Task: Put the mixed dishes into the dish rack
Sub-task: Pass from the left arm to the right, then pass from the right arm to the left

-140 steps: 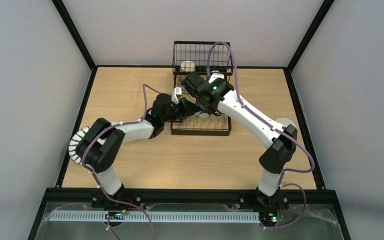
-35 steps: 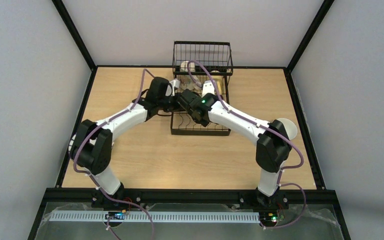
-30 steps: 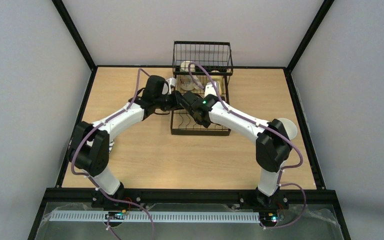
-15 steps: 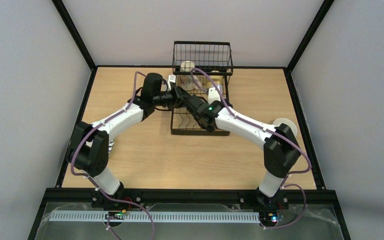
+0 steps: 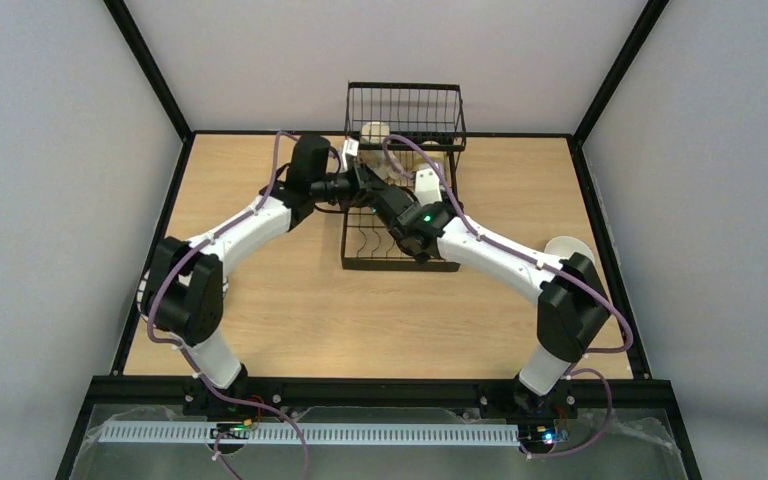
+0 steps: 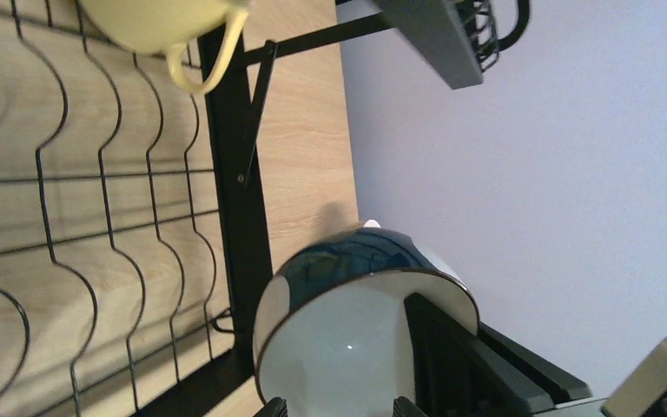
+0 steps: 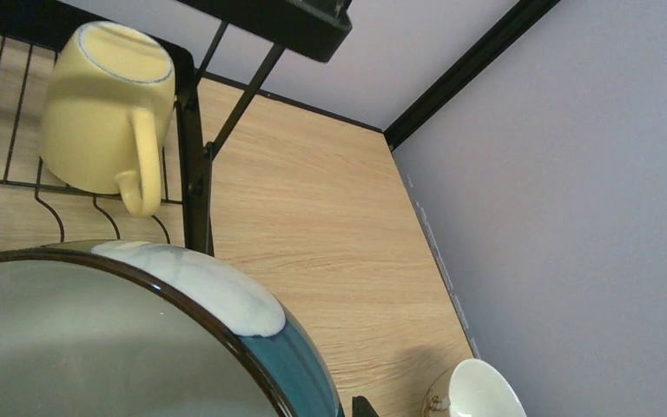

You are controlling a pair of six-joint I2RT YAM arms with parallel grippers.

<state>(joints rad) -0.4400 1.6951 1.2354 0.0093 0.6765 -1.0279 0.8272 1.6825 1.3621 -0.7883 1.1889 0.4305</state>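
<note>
- Step in hand: bringing the blue-outside bowl (image 6: 347, 339) to the dish rack (image 5: 400, 266). Both arms meet over the rack's left rear part, so I judge this to be just before a pass from one arm to the other.
- The right gripper (image 5: 372, 192) has its jaws nearly closed on the bowl's rim. One dark finger shows inside the white hollow in the left wrist view, and the bowl fills the lower left of the right wrist view.
- The left gripper (image 6: 333, 407) has its jaws standing apart, and only the fingertips show at the frame's bottom edge. Nothing looks clamped between them, and I cannot tell whether they touch the bowl.
- The bowl hangs above the rack's wires, tipped on edge with its hollow facing the left wrist camera. It is not yet seated.
- Next move, as I judge it: close the left gripper on the bowl to take it, then lower it edge-first between the wavy wires. The arms are crowded, so a knock is the risk.
- In the rack: a yellow mug (image 7: 104, 104) sits base-up on the wire level by the right-hand post. A beige mug (image 5: 375, 131) is at the back, though I cannot tell on which tier. The front slots look unfilled.
- On the bench (image 5: 360, 320), a pale dish (image 7: 485, 391) waits well apart from the rack, so loading is only partly done.
</note>
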